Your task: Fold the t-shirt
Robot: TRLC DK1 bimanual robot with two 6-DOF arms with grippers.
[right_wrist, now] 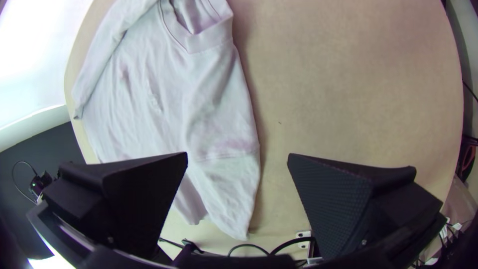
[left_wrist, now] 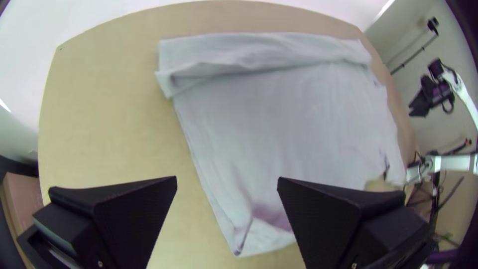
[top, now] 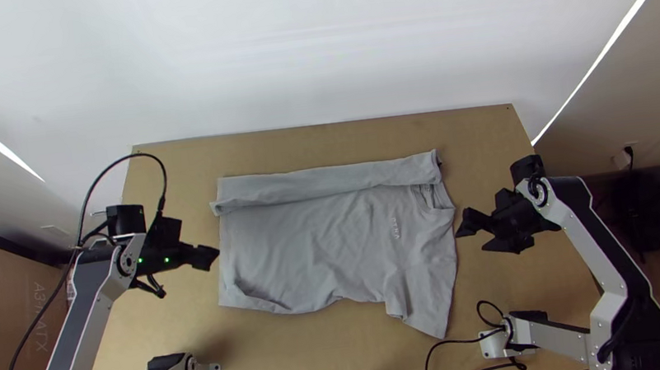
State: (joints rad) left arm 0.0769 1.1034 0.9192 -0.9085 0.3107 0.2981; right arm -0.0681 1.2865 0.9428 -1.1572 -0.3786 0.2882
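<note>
Folding the near side (top: 317, 288) over looks next, the t-shirt (top: 311, 233) is on the table (top: 283, 356), your left hand (left_wrist: 227, 177) and right hand (right_wrist: 238, 154) are spread, so pinch hem corner (top: 232, 294) plus sleeve (top: 429, 306) and lift together

The t-shirt (top: 312, 245) lies on the table (top: 299, 354), neckline (top: 434, 199) at right, one sleeve (top: 429, 306) toward the near edge. Left gripper (top: 210, 257): at the shirt's left side. Right gripper (top: 472, 242): near its right side. Box (top: 9, 317): left of the table
</note>
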